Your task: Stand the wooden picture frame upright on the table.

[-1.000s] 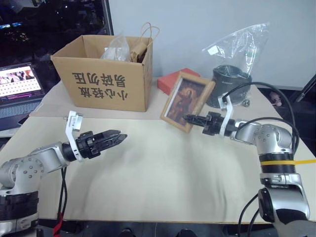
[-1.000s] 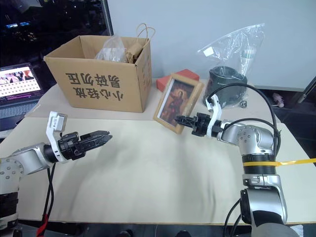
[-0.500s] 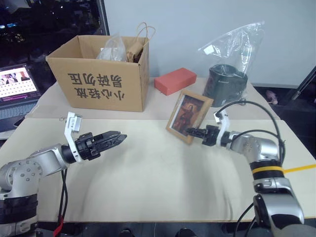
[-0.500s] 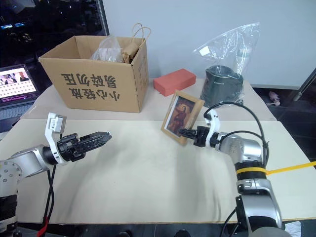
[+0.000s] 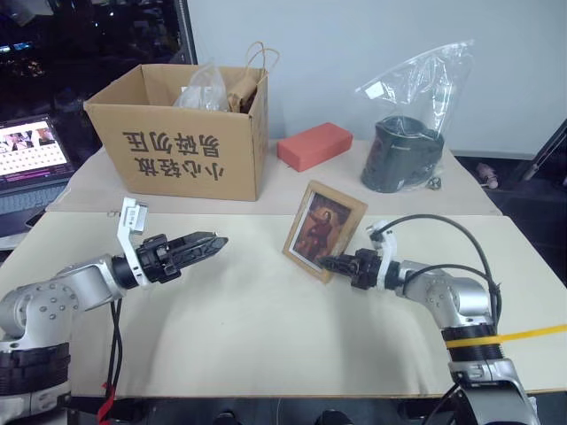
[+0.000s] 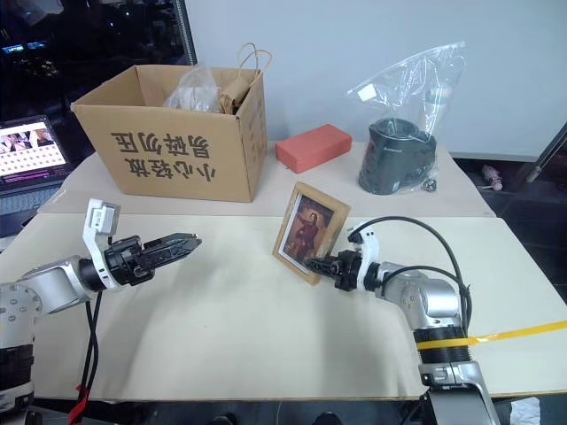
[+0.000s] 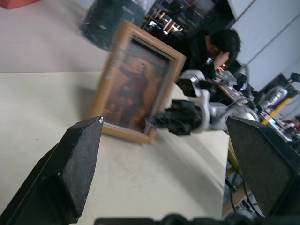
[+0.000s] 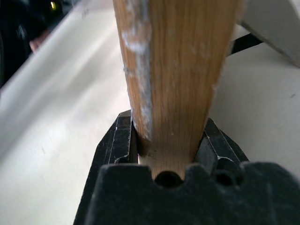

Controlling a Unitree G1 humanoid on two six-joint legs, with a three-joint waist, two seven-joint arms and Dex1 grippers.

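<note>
The wooden picture frame (image 5: pixel 321 228) is held tilted to the right just over the middle of the table (image 5: pixel 266 328), portrait facing me and leaning slightly back. Its lower edge is slanted and still just off the tabletop. My right gripper (image 5: pixel 330 262) is shut on the frame's lower right corner. In the right wrist view the light-wood edge (image 8: pixel 178 70) sits clamped between the two black fingers (image 8: pixel 117 145). My left gripper (image 5: pixel 213 241) hovers open over the table well to the left of the frame, pointing toward it with nothing in it. The left wrist view looks between its fingers (image 7: pixel 70 164) at the frame (image 7: pixel 136 93).
A cardboard box (image 5: pixel 186 133) with bags inside stands at the back left. A red block (image 5: pixel 314 144) and a dark pot in a clear plastic bag (image 5: pixel 403 155) sit behind the frame. A laptop (image 5: pixel 31 150) is at the far left. A person (image 7: pixel 220 44) sits beyond the table.
My right gripper has brought the frame down and toward me and the left, to just over the tabletop. The left arm has stayed still.
</note>
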